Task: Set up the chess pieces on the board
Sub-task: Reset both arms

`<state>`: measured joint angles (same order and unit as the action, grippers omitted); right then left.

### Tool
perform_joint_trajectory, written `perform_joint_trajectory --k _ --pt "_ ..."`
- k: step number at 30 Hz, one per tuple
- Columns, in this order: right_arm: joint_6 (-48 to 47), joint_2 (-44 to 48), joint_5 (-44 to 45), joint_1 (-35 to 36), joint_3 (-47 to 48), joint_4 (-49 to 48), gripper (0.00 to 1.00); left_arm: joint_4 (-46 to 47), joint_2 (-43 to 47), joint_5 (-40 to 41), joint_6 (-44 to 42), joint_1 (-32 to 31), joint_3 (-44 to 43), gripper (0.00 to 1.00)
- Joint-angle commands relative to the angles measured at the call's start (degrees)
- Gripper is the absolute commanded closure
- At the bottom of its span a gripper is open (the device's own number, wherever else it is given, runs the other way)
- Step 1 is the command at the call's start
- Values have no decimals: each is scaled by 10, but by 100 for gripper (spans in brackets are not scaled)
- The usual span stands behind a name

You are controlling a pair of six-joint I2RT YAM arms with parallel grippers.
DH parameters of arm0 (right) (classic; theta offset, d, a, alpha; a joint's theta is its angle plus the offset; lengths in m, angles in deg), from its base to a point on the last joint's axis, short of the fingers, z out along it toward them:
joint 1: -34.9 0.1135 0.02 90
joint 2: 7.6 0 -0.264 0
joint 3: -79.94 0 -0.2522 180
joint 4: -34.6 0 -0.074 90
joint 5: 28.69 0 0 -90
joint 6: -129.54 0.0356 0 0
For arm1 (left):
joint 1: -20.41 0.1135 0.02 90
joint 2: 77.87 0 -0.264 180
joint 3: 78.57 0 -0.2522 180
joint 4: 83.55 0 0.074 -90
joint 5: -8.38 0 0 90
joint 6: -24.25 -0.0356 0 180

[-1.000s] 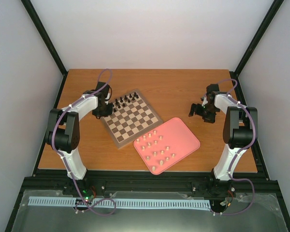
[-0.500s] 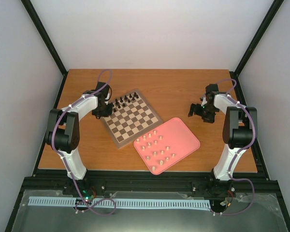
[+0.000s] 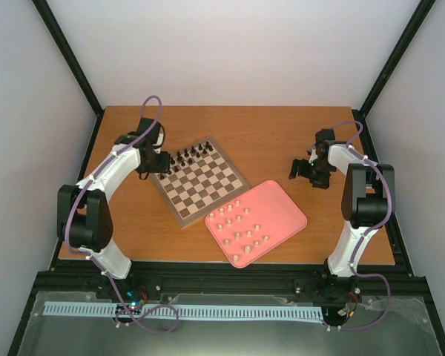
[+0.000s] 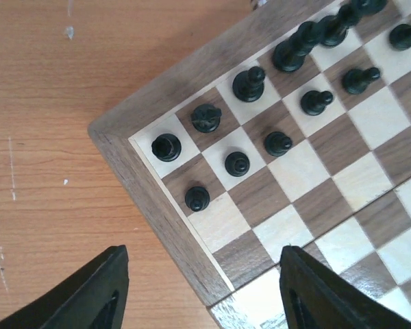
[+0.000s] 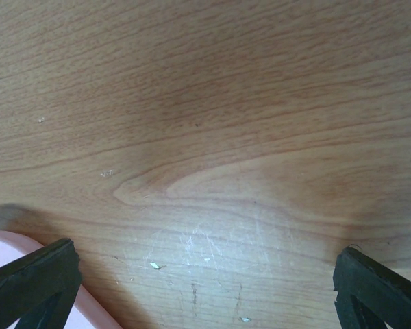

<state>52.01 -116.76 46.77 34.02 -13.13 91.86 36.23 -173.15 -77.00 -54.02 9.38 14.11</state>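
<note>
Hands wide apart, empty: left hand (image 4: 202,264) over board (image 4: 315,171) corner, right hand (image 5: 205,274) over table (image 5: 205,123).

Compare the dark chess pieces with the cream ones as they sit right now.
The dark pieces stand in two rows along the far edge of the board, while the cream pieces sit scattered on the pink tray. The dark pieces are set up; the cream pieces are not yet on the board. Both sets are tiny chessmen.

Left tool (image 3: 160,159) shifted slightly back beside the board (image 3: 202,180) corner, left arm's elbow swung outward
</note>
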Motion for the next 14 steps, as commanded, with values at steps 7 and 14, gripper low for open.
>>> perform_joint_trajectory --k 7,14 --pt "17 55 26 7 8 -3 0 -54 71 -6 7 5 -95 0" --pt "24 91 44 9 23 14 0 -74 59 -32 21 5 -186 0"
